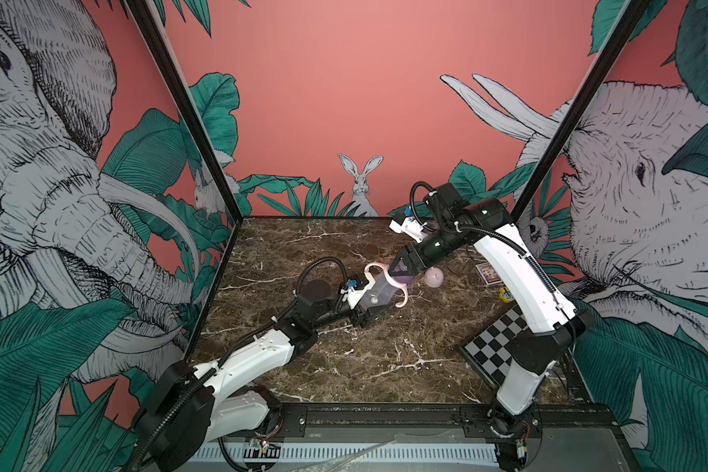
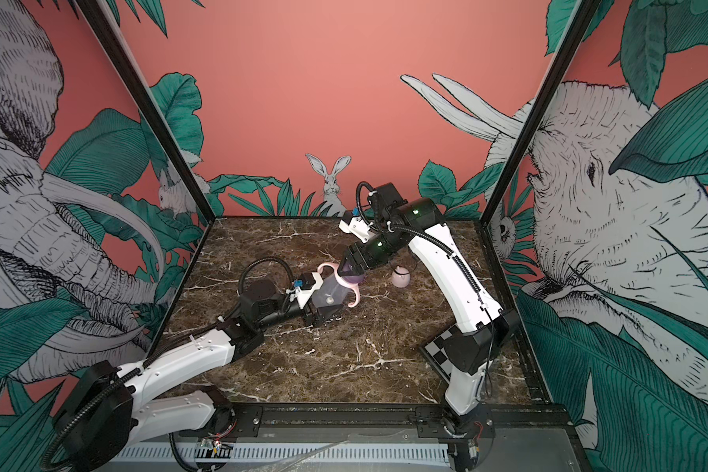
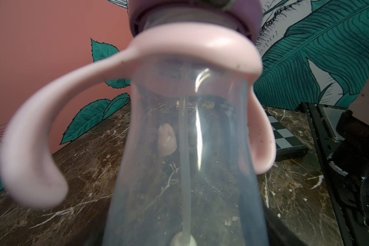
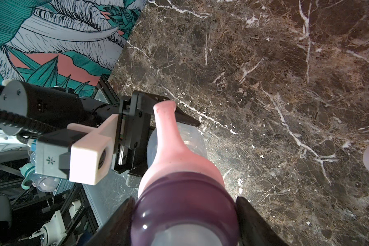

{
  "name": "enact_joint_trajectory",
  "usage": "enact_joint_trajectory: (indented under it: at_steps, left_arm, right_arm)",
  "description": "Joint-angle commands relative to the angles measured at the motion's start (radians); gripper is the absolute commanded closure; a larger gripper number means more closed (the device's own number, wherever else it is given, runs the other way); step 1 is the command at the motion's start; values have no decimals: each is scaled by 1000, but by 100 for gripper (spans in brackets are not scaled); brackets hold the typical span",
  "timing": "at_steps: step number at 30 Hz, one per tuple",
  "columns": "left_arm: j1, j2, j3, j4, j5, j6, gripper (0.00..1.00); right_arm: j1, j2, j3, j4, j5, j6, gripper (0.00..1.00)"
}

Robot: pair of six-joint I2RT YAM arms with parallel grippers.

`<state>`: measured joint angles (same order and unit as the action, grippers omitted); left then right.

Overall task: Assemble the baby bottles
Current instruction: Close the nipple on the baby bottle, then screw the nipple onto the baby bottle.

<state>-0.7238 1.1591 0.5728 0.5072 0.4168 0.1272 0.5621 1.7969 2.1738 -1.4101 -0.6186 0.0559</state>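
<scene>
Brown marble tabletop (image 1: 385,359), jungle-mural walls (image 1: 344,102) on 3 sides: left gripper (image 1: 367,314) clamps the tilted frosted bottle body (image 1: 379,296), right gripper (image 1: 403,268) grips its purple collar (image 4: 183,213), pink cap (image 1: 434,278) stands on the marble nearby.

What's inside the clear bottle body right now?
A thin straw runs down inside the bottle body, ending in a pale weight. Its upper end is hidden behind the pink handle ring and purple collar.

clear bottle body (image 3: 190,170), pale pink handle ring (image 3: 200,42), purple collar (image 4: 183,202), pink cap (image 1: 433,278), brown white-veined table (image 1: 385,359), black-and-white checkered board (image 1: 489,349)
</scene>
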Motion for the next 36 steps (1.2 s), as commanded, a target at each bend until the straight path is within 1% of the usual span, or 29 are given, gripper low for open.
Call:
enact_joint_trajectory:
  at_steps: [1, 4, 9, 12, 15, 20, 26, 28, 31, 36]
  left_arm:
    - [-5, -36, -6, 16, 2, 39, 52]
    - [-5, -23, 1, 9, -7, 49, 52]
    - [-9, -22, -13, 50, -78, 45, 52]
    - [-12, -13, -10, 73, -95, 55, 52]
    - [-22, -1, -10, 98, -112, 69, 53]
    - [-34, 1, -11, 80, -138, 110, 54]
    - [-39, -46, -37, 83, -173, 118, 54]
    - [-40, -50, -38, 87, -177, 116, 54]
    - [-44, -52, -41, 111, -179, 111, 54]
    - [-50, -43, -28, 108, -175, 119, 54]
  right_arm:
    - [-3, 18, 33, -15, -37, -37, 47]
    - [-1, 29, 31, -16, -59, -33, 47]
    - [2, 36, -12, -5, -58, -9, 46]
    - [4, 42, -32, 1, -56, 8, 46]
    - [5, 41, -68, 32, -88, 24, 46]
    - [-10, 9, -101, 91, -101, 9, 45]
    - [-36, 29, -64, 65, -186, -30, 44]
    - [-36, 27, -84, 82, -211, -27, 44]
    - [-36, 29, -125, 107, -298, -35, 43]
    - [-36, 44, -140, 98, -334, -45, 43]
